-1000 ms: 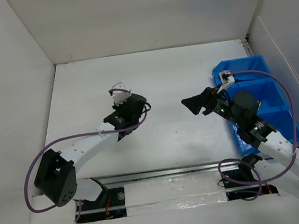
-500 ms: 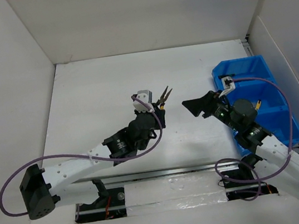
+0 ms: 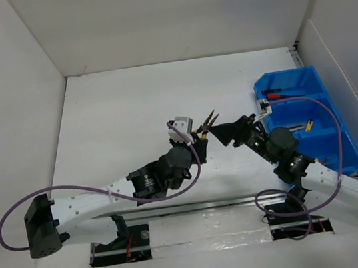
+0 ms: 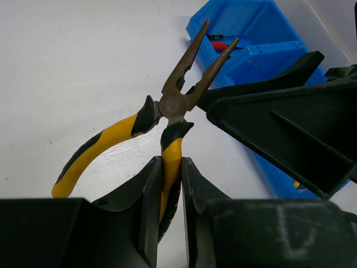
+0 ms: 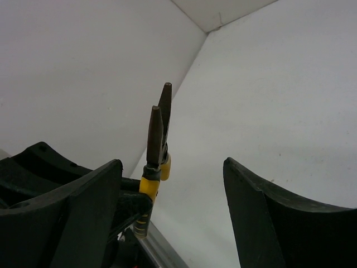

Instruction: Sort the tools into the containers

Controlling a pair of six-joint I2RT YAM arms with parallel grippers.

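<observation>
My left gripper (image 3: 197,139) is shut on one yellow handle of the long-nose pliers (image 4: 179,106) and holds them above the table with the metal nose pointing up toward the right arm. The other handle (image 4: 95,151) hangs free to the left. The pliers also show in the top view (image 3: 207,123) and in the right wrist view (image 5: 157,139). My right gripper (image 3: 227,131) is open and empty, its fingers (image 5: 268,218) right beside the pliers' nose. The blue bin (image 3: 322,119) stands at the right; a red-handled screwdriver (image 3: 276,95) lies in its far compartment.
A small yellow-handled tool (image 3: 308,125) lies in the bin's middle compartment. White walls enclose the table (image 3: 121,109) at the back and sides. A metal rail (image 3: 203,204) runs along the near edge between the arm bases.
My left arm swung from the table's left-centre to the right with the pliers, which now rise in front of my right gripper. My right gripper stayed almost in place.
</observation>
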